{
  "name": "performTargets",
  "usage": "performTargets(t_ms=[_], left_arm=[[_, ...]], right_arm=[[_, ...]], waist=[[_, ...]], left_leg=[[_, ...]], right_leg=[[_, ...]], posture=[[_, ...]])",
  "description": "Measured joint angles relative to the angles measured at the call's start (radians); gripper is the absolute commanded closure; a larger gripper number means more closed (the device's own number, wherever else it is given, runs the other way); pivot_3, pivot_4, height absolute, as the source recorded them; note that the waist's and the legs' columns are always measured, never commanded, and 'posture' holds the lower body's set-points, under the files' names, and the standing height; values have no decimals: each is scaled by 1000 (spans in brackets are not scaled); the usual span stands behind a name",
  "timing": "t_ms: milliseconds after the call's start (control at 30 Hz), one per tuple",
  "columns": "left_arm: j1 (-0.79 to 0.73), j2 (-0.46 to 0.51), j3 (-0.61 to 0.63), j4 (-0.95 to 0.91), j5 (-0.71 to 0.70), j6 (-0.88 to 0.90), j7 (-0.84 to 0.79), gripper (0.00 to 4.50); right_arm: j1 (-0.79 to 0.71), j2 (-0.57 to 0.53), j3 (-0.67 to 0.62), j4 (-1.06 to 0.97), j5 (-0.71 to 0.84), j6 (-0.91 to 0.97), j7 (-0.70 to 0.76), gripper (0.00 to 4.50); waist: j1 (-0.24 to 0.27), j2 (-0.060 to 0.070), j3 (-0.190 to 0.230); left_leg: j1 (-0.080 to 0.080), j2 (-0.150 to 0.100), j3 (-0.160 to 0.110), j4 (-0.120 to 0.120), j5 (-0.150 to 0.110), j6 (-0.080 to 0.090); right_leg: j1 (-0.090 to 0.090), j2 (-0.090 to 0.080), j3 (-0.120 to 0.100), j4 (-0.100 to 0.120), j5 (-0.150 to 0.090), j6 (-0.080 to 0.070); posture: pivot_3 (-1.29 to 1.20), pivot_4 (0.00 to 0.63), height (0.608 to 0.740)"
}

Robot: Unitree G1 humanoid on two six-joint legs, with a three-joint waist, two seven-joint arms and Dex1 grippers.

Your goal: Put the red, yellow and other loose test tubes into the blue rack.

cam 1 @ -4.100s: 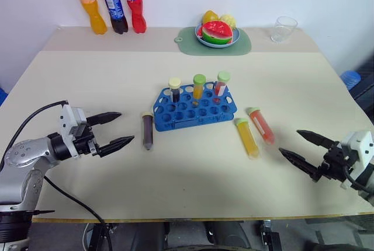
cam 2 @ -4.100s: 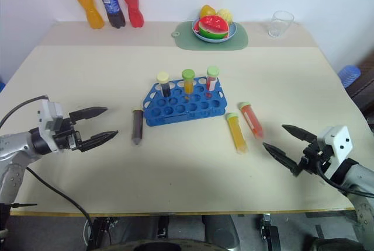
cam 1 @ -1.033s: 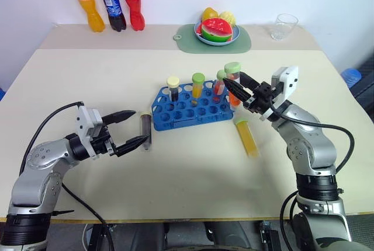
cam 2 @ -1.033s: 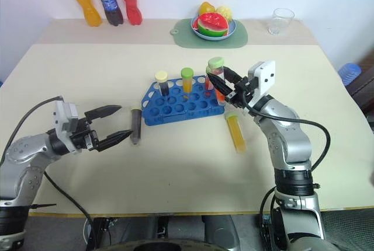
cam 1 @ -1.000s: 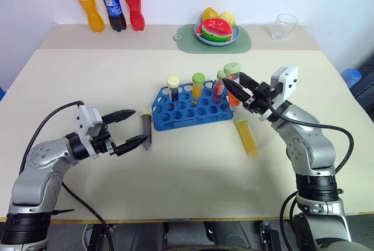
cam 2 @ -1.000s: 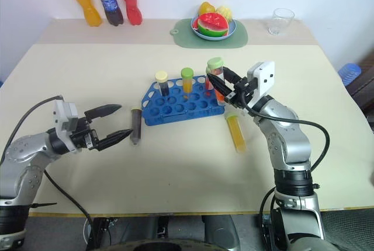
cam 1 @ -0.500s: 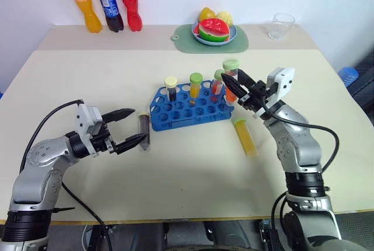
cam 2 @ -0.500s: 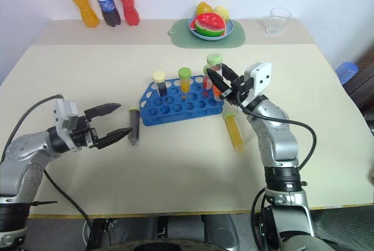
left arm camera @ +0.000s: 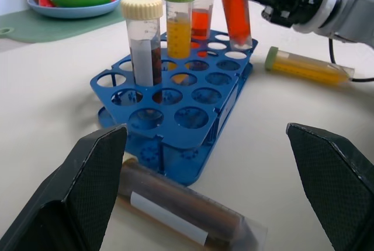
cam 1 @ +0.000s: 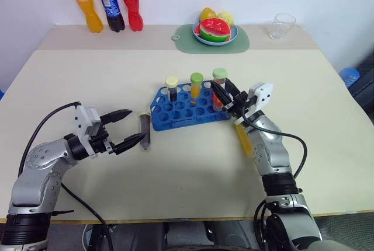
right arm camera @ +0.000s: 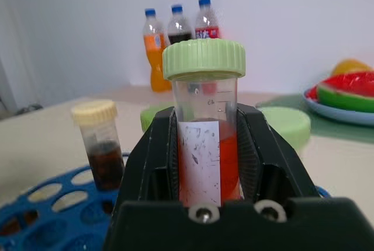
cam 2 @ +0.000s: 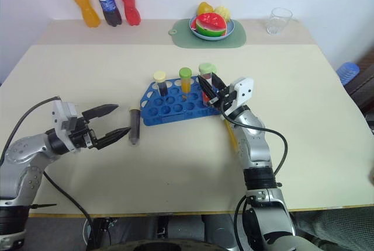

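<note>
R gripper (right arm camera: 204,163) clamps red tube (right arm camera: 205,146) upright over blue rack (cam 1: 190,110).

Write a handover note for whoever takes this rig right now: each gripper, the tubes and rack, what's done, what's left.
Right gripper: shut on the red tube, held upright over the right end of the blue rack, not yet seated.
Left gripper: open, level, held above the table just short of the dark tube lying left of the rack.
Yellow tube lies on the table right of the rack.
Done: three capped tubes stand in the back row.
Left: seat the red tube, then rack the dark and yellow ones.
</note>
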Motion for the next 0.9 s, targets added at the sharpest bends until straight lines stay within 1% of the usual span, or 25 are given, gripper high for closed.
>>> performTargets(t_ms=[233,533,667,900], left_arm=[[10,12,22,0,-1,0,-3,0],[10,13,22,0,-1,0,-11,0],[8,13,22,1,-5,0,-34,0],[-2,13,22,2,-26,-1,-75,0]], right_arm=[[-8,-2,-3,47,0,-59,9,3537],[-13,-15,-11,57,4,-63,11,3537],[-15,-36,-21,73,4,-61,13,3537],[-12,-37,-21,78,8,-58,17,3537]], waist=[[0,0,0],[1,0,0],[1,0,0],[1,0,0]], left_leg=[[1,0,0,0,0,0],[1,0,0,0,0,-1],[1,0,0,0,0,-1],[1,0,0,0,0,-1]], right_leg=[[0,0,0,1,0,0],[0,0,0,1,0,0],[0,0,0,1,0,0],[0,0,0,1,0,0]], posture=[[0,150,740],[0,150,740],[0,150,740],[0,150,740]])
